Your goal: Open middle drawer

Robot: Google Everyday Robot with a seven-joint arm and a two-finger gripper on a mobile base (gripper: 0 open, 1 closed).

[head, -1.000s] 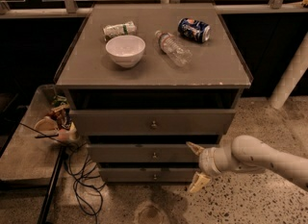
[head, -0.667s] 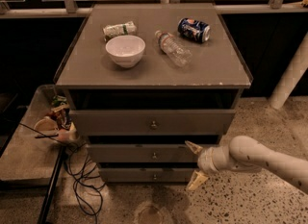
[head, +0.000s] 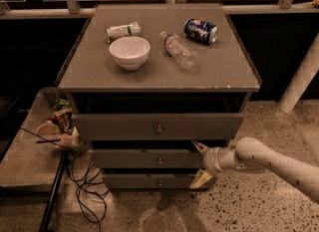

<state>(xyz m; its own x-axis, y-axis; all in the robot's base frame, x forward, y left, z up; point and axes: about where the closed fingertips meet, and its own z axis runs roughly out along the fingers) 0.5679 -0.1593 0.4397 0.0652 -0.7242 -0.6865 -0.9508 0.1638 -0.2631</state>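
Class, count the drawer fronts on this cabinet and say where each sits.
3, stacked below the tabletop: the top drawer, widest; the middle drawer beneath it, with the gripper open at its right end; the bottom drawer, lowest. None looks hidden.

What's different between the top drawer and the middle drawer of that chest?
The top drawer has a taller, wider front than the middle drawer. The robot's pincer is spread open at the middle drawer's right end, while the top drawer has no pincer by it. Both are grey-brown, each with one small round knob at the centre of its front.
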